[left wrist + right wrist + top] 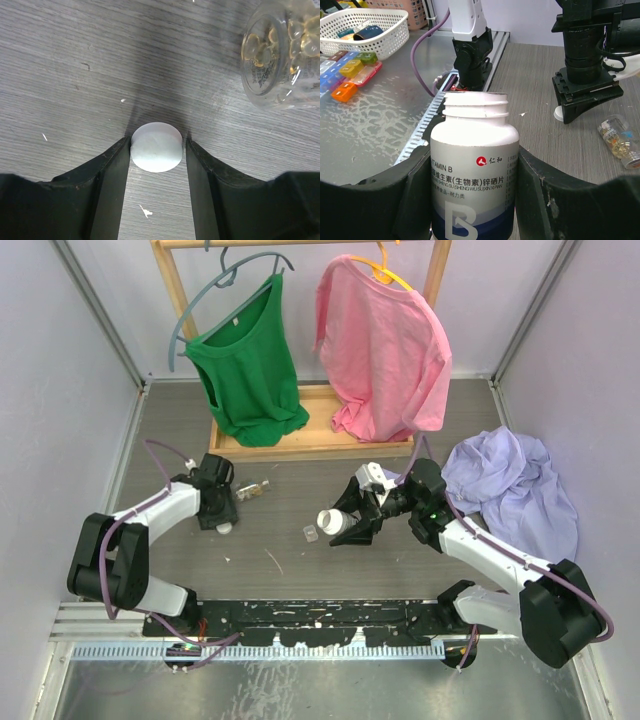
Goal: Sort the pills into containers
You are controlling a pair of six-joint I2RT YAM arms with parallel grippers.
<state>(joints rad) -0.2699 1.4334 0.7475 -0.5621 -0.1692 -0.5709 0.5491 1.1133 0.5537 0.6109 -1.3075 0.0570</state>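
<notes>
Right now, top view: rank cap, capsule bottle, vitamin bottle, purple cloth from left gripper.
1. white cap: between left gripper's jaws.
2. capsule bottle: just right, farther back.
3. vitamin bottle: centre, in right gripper.
4. purple cloth: far right.

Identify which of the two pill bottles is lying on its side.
The clear bottle of yellow capsules, lying on the table; the white Vitamin B bottle is held, capless, in the right gripper.

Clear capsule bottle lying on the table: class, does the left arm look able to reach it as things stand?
Probably yes. The clear capsule bottle lies close beside the left end effector, with only bare table between them. The one complication is the white cap sitting between its fingers.
</notes>
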